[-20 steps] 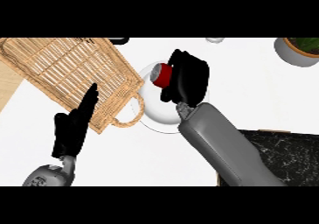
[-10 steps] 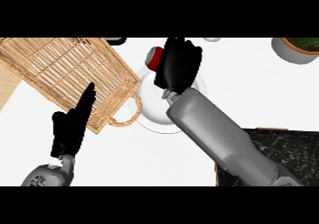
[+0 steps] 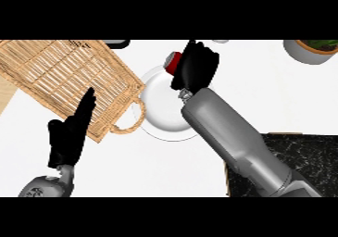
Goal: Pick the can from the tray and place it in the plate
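One can [image 3: 173, 62], one plate [image 3: 161, 104] and one tray [image 3: 62, 76] lie on the white counter [image 3: 267, 97]. There are two robot hands, and one grey pot [image 3: 309, 50] with a green plant stands at the far right corner.

The can is red with a pale lid. It shows just beyond the plate's far rim, at the left side of the right robot hand [image 3: 194, 67], whose fingers curl round it and hide most of it. Whether the can touches the plate or counter cannot be told. The right forearm [image 3: 229, 139] runs from the lower right up across the plate's right part, covering that side of the rim.

The plate is white and round. Its left edge lies partly covered by the tray's looped handle [image 3: 127, 125]. The tray is woven wicker, set at a slant, and reaches from the left edge to the counter's middle; nothing shows inside it.

The left robot hand [image 3: 70, 134] is at the lower left, fingers straight and pressed together, pointing up over the tray's near edge, holding nothing.

A dark marbled slab [image 3: 308, 157] fills the lower right corner under the right forearm. Two small things at the far edge are cut off and cannot be made out.

Open white counter lies right of the plate, between the forearm and the pot, and also in front of the plate, between the two arms.
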